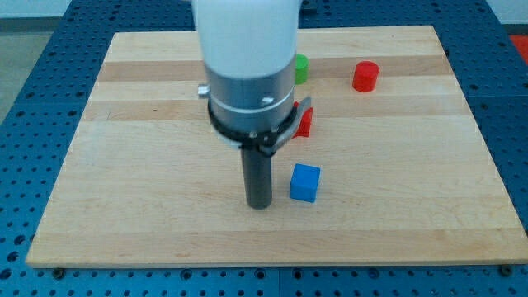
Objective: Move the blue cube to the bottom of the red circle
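The blue cube (304, 182) sits on the wooden board (396, 181), right of the middle toward the view's bottom. My tip (260, 204) rests on the board just to the cube's left, a small gap apart. The red circle, a short red cylinder (365, 76), stands near the view's top right, far above and to the right of the cube.
The arm's body hides most of the middle cluster. A green cylinder (301, 68) shows partly at the top, and part of a red star (304, 123) peeks out right of the arm, above the blue cube. The other blocks are hidden.
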